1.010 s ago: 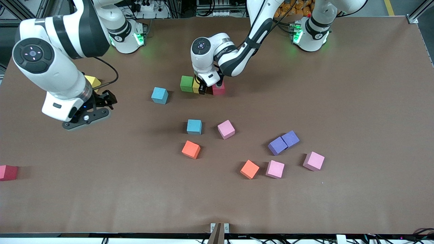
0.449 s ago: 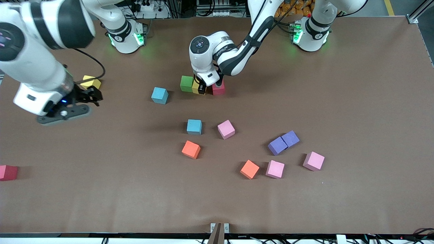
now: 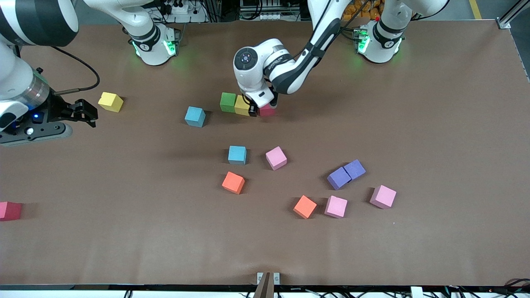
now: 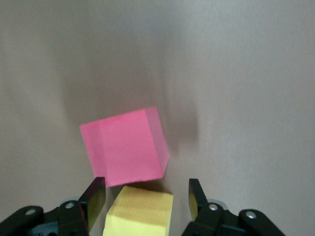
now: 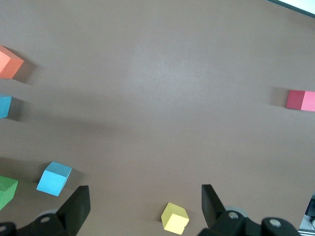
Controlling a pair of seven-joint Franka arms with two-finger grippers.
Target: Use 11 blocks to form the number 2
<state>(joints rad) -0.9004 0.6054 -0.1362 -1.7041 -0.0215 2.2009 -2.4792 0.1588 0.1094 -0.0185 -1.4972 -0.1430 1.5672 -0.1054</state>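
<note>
Right gripper (image 3: pixel 89 112) has been pulled away toward its end of the desk (image 3: pixel 414 124), fingers wide, one yellow block (image 3: pixel 110 102) beside them. Left gripper (image 3: pixel 260 108) fingers are parted around nothing, just above a second yellow block (image 3: pixel 242 105), near one red block (image 3: pixel 268 111).

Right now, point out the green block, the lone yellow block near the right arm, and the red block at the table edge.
green block (image 3: pixel 227 102), front view, top face.
lone yellow block (image 3: pixel 110 101), front view, top face.
red block (image 3: pixel 9 210), front view, side face.
</note>
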